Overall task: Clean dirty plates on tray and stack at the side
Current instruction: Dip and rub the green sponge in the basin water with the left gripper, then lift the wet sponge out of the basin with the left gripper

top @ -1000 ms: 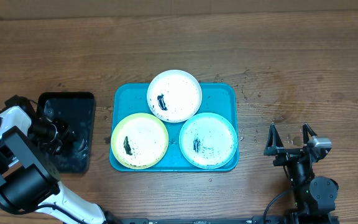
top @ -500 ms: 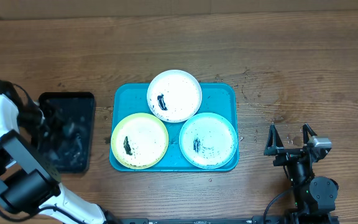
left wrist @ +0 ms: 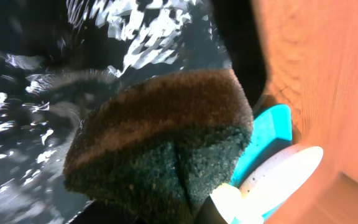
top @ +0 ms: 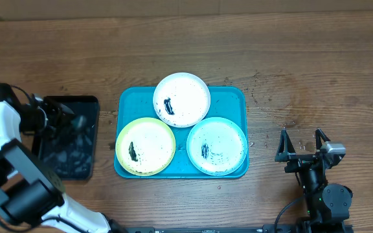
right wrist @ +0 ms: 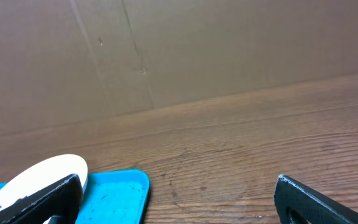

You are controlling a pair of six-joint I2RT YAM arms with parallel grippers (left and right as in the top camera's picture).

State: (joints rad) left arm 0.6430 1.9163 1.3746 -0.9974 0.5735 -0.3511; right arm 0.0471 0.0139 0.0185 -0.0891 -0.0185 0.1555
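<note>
Overhead: three plates [top: 181,99] (black-smeared centres) crowd the tray [top: 228,97].

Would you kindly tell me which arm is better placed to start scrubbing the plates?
Left: the left tool holds the sponge above the black tray, nearest the yellow-green plate. The right tool is open and empty.

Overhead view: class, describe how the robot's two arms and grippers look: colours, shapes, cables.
The left arm has rounded white shells over boxy black joints, with thin black cables beside it. The right arm is black with round joints and a small grey block. The right gripper has two slim black fingers.
</note>
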